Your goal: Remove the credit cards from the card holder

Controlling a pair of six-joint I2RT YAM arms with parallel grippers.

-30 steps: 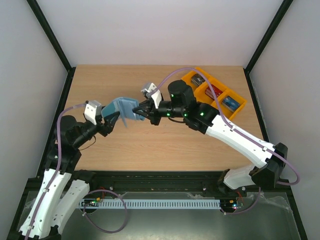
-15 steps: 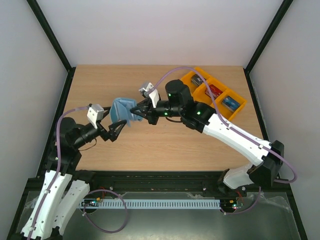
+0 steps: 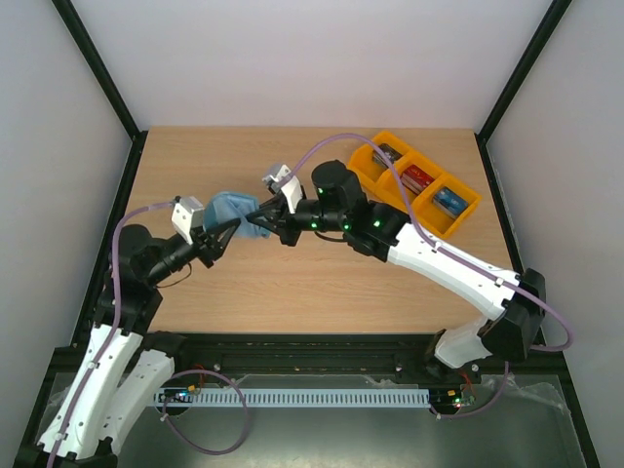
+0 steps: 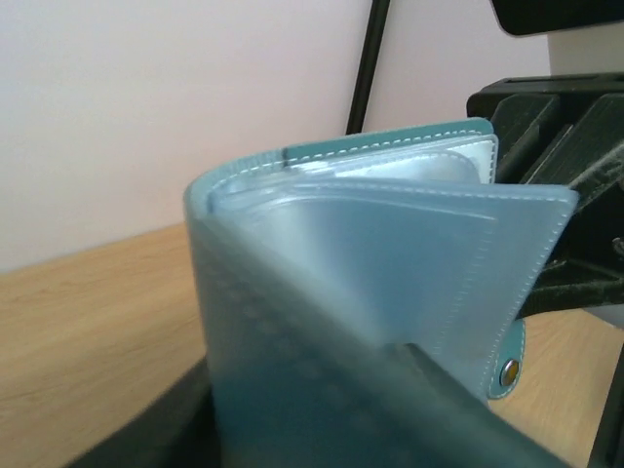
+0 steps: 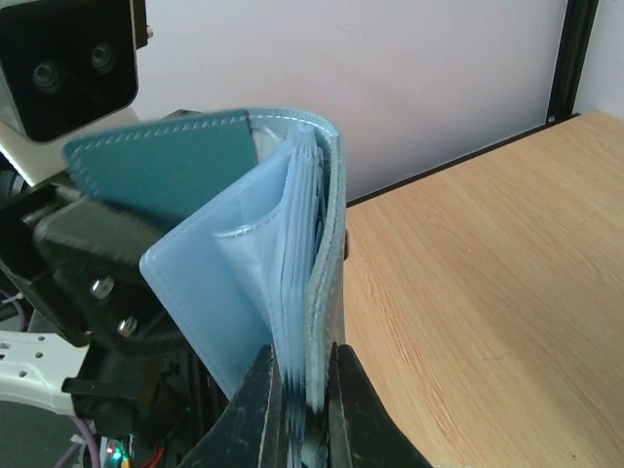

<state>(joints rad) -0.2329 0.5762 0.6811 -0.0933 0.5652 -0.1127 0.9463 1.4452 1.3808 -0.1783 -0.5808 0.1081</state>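
Note:
The teal card holder point(image 3: 235, 208) hangs above the table between both arms, its covers spread and its clear pockets fanned out. My right gripper point(image 3: 261, 218) is shut on its right edge, the two fingers pinching one cover and the pocket stack point(image 5: 300, 356). My left gripper point(image 3: 220, 234) is open around the left cover from below, and a dark blurred finger point(image 4: 458, 409) crosses the card holder point(image 4: 390, 253). No card shows in the pockets point(image 5: 244, 283). Credit cards lie in the orange tray: a red one point(image 3: 419, 178), a blue one point(image 3: 448, 200) and a dark one point(image 3: 386, 156).
The orange three-compartment tray point(image 3: 466, 216) sits at the back right of the wooden table point(image 3: 292, 283). Black frame posts stand at the table's back corners. The left wrist camera housing point(image 5: 68, 58) is close behind the holder.
My left gripper let go, drew back toward the left, then returned, still open, around the holder's left cover. The right arm carried the holder a little leftward.

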